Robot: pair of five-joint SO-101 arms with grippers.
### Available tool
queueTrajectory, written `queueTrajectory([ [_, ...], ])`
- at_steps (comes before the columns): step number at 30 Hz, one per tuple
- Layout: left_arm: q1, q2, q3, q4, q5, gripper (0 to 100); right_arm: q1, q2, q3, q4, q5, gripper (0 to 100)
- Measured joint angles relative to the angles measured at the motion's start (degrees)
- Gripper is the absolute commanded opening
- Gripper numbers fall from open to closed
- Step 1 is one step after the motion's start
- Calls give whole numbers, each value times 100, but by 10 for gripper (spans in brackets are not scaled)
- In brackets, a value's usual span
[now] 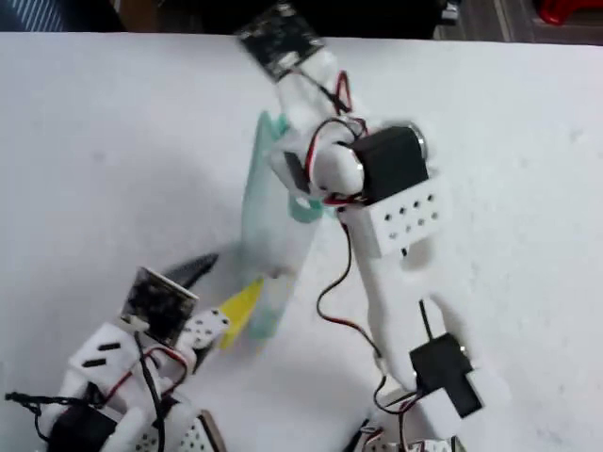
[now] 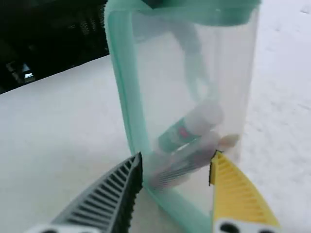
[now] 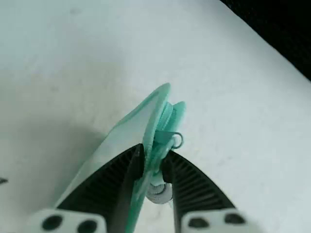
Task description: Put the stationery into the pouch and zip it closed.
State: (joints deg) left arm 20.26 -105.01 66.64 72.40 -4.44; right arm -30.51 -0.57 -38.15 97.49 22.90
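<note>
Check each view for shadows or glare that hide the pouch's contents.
High view: a soft shadow lies on the table beside the pouch, no glare. Left wrist view: the stationery shows through the clear wall. Right wrist view: the claw grips the pouch edge-on, faint shadow beside it.

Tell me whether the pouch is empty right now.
No. Through the clear wall of the pouch, the left wrist view shows stationery lying inside it.

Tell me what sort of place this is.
Probably a robot test bench: a plain white table, a left arm and a right arm with exposed wires, and a clear pouch between them.
</note>
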Motion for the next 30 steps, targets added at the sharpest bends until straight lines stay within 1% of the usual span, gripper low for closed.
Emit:
queueTrajectory([
  [2, -299, 0, -26, -9, 44, 242, -123, -79, -53, 0, 501, 17],
  [4, -624, 9, -26, -202, 281, 242, -343, -255, -18, 18, 1029, 17],
  [7, -1160, 9, 264, -730, 686, 242, -791, -703, 501, 18, 1820, 17],
  [9, -1424, 18, 598, -1125, 809, 242, -1055, -1073, 1020, 9, 2312, 17],
  [12, -1512, 35, 1002, -1609, 853, 282, -1371, -1670, 1996, 0, 3033, 17],
  [15, -1530, 53, 1046, -1749, 862, 294, -1486, -2215, 2602, 0, 3578, 17],
  [21, -1556, 26, 1046, -1829, 835, 294, -1459, -2813, 3103, -9, 3798, 17],
  [27, -1521, 26, 1046, -1952, 492, 295, -1459, -3130, 3516, -18, 3815, 17],
  [30, -1521, 26, 985, -1837, 422, 299, -1459, -3393, 3710, -26, 4114, 17],
])
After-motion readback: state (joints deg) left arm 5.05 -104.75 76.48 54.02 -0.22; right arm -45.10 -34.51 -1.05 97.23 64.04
